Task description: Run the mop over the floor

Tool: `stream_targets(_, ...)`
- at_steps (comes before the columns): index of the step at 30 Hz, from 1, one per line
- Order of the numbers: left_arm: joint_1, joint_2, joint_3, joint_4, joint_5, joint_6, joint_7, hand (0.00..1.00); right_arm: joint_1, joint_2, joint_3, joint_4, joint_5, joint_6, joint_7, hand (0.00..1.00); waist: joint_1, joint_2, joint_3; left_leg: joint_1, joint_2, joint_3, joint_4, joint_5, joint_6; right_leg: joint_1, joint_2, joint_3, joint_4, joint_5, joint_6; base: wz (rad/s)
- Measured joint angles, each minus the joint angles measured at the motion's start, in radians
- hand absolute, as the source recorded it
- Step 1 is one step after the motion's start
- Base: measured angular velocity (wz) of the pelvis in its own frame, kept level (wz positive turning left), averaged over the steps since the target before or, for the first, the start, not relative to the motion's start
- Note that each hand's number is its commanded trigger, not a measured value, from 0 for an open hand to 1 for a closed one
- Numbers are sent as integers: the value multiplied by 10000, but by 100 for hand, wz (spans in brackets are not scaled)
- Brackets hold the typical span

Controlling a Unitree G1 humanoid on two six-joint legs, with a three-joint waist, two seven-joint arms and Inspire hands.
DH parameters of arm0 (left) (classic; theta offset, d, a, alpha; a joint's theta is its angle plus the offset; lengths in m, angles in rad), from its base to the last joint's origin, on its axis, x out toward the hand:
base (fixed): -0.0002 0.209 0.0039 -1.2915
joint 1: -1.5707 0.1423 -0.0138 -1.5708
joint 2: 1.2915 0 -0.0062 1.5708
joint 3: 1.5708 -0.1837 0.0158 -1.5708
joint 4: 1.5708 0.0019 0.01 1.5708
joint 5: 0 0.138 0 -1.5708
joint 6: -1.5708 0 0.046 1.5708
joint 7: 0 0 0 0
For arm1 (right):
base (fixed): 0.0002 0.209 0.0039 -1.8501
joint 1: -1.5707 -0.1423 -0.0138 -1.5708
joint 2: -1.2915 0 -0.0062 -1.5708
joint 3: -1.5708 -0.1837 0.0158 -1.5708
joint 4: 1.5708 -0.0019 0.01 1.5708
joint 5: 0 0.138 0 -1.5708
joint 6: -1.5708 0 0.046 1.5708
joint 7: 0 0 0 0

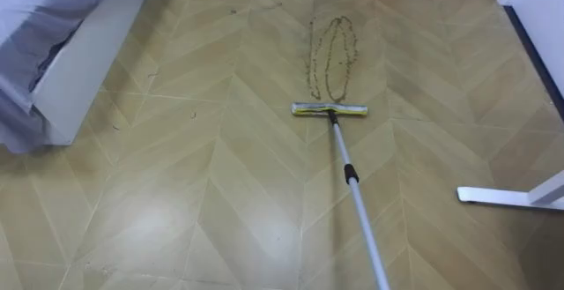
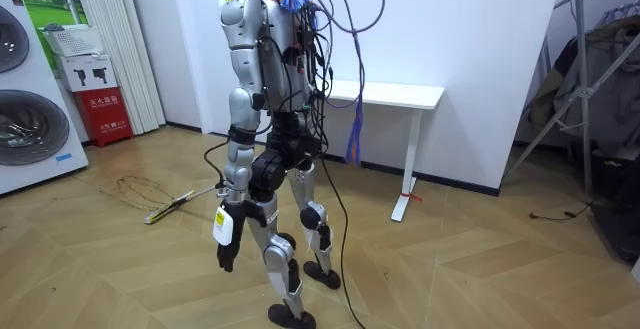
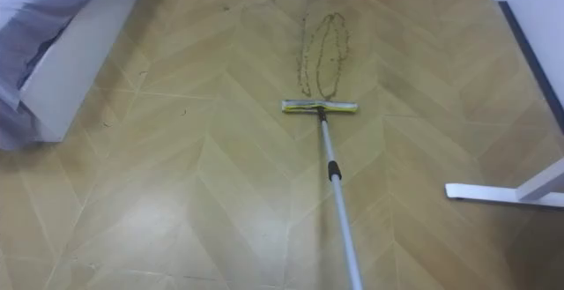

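At the far left stands a bed (image 1: 84,56) with a flat white side panel and a soft grey sheet (image 1: 26,26) hanging in folds over it. The floor (image 1: 176,193) is glossy, wood-look board laid in a chevron pattern, pale tan with a dull sheen.

In the room view a round-doored washing machine (image 2: 25,119) stands at the left. Beside it is a red box (image 2: 105,114), and above that a white slatted basket (image 2: 70,39) whose contents cannot be made out.

The mop (image 1: 330,109) rests with its head on the floor near the middle. Its flat, narrow yellowish head is set crosswise, and its slim silver pole (image 1: 363,215) with a black collar (image 1: 351,174) slants down to the lower edge. Just beyond the head, a thin brown dirt trail (image 1: 330,56) traces a long narrow loop on the boards.

The robot stands upright facing the mop. The left robot hand (image 2: 228,252) hangs beside the thigh, fingers slack and pointing down, touching nothing. The pole's near end runs behind the robot's body, so what holds it cannot be told.

At the right is a white worktop (image 2: 400,94) against the wall, with its flat white foot (image 1: 507,196) resting on the floor.
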Motion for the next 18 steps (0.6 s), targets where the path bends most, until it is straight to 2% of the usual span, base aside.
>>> stream_targets(12,91,5,31,148,-13,19,-67,0,-2,22,-14,22,16,32,-32,100,-21,-28,-16,-42,-7,-39,101,1,1,96,-14,-104,17,0,-1,0)
stream_targets(15,69,5,35,335,-13,25,-91,0,-11,32,-78,37,48,130,-20,100,-24,24,16,-65,-13,-155,174,-11,3,137,-13,-193,16,0,-2,10)
stream_targets(18,20,8,46,383,-11,24,-94,0,-12,27,-129,92,169,159,18,100,-16,12,-9,-293,-12,-272,348,-49,-3,-21,-12,-326,40,-10,-9,12)
